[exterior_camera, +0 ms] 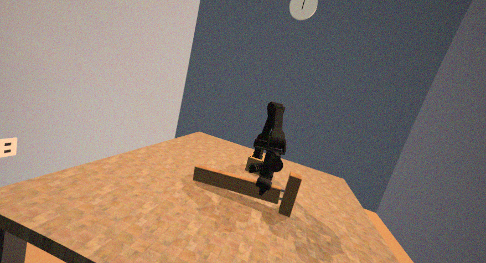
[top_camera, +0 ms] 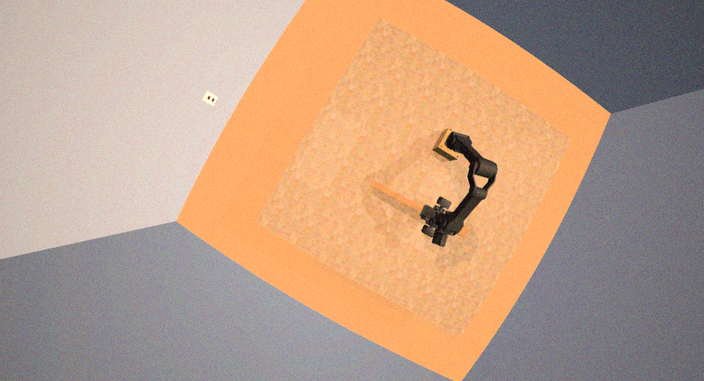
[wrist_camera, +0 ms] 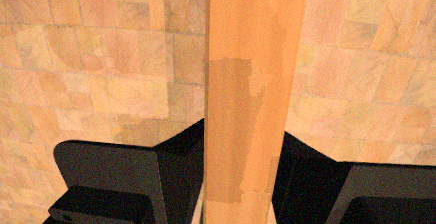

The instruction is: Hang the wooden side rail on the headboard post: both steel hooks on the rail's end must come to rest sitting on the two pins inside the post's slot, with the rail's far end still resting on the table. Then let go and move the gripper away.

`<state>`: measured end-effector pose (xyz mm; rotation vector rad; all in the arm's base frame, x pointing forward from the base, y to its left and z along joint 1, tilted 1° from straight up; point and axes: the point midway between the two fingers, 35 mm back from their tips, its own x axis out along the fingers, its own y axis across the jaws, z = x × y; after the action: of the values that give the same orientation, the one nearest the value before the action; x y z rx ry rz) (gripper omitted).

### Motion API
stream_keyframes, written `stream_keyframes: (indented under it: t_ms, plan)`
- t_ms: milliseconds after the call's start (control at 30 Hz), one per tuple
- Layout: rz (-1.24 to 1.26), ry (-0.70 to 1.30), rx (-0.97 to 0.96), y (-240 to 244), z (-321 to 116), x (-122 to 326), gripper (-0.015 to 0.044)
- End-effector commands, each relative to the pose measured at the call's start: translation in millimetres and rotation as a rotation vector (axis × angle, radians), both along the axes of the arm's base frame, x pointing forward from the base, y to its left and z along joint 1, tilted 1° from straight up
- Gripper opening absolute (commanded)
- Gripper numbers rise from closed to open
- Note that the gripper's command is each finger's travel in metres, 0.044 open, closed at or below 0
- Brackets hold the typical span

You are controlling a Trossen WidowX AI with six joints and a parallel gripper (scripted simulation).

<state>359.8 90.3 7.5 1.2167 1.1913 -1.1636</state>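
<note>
Orange-brown wood makes up the side rail (top_camera: 396,195) (exterior_camera: 226,181) (wrist_camera: 245,38), a long, straight board standing on its narrow edge. The black parallel-jaw gripper (exterior_camera: 262,190) (wrist_camera: 236,122) has its fingers clamped on the rail, one on each side, near the end that faces the headboard post (top_camera: 464,231) (exterior_camera: 290,195). In the wrist view the rail runs between the two dark fingers, its upper face crossed by a patchy shadow. The post is a short wooden upright, looking tilted in the exterior view, and the rail's end is just beside it with a narrow gap between. Grey steel hooks (exterior_camera: 281,195) show in that gap, one above the other, reaching from the rail's end to the post. The slot and its pins are hidden, so whether the hooks sit on the pins cannot be told. The rail's far end lies well apart from the post, low over the table (top_camera: 334,132) (exterior_camera: 135,207) (wrist_camera: 120,93); contact there is too small to make out. The black arm (top_camera: 475,194) (exterior_camera: 275,125) bends over from a mounting block (top_camera: 444,153) on the table. A pale round clock (exterior_camera: 300,9) hangs on the dark blue wall (top_camera: 556,29) (exterior_camera: 322,91).
</note>
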Motion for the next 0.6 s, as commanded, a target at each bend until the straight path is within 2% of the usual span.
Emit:
stream_keyframes:
  t_ms: [0, 567]
  plan:
    - [-0.002, -0.014, 0.004, 2.1, 2.8, 3.6, 0.0]
    - [-0.002, -0.013, 0.004, 4.0, 0.8, 2.1, 0.0]
